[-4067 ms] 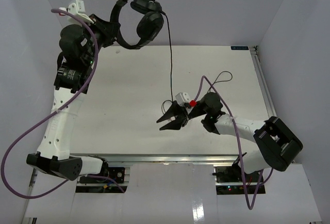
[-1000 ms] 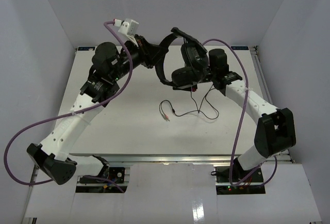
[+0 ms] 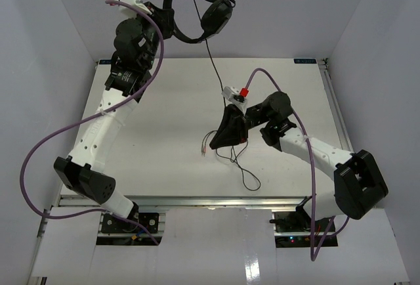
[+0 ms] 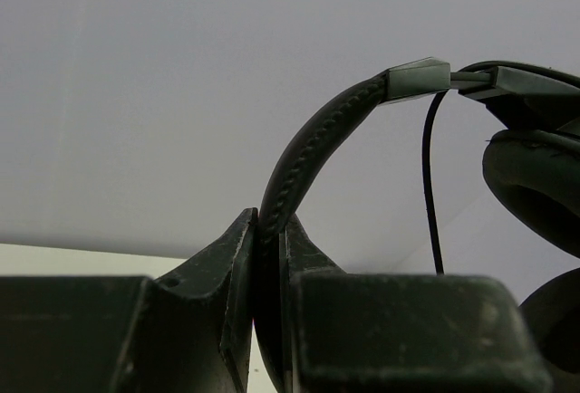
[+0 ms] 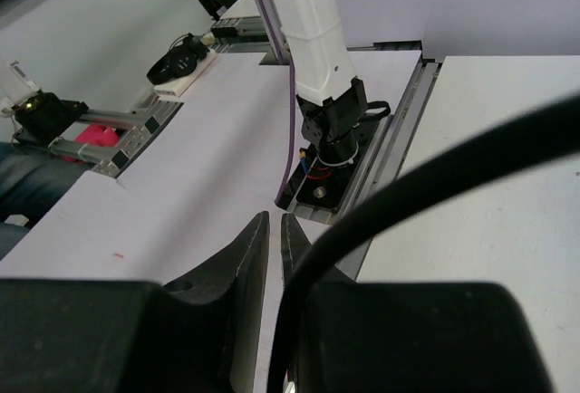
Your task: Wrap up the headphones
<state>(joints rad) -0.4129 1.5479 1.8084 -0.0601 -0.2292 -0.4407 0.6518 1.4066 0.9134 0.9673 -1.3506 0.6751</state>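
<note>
Headphones [image 4: 314, 142] between left fingers [image 4: 227, 275]

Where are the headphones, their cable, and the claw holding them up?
headphones [image 3: 216, 14]: top view, on the ear cup.
cable [image 4: 427, 185]: left wrist view, on the hanging stretch below the headband.
left gripper [image 4: 269, 230]: left wrist view, where the fingers pinch the headband.

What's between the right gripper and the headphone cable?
Nothing visible. The cable drops from the headphones, held in the left gripper, down to the right gripper, reaching its jaws; grip unclear.
</note>
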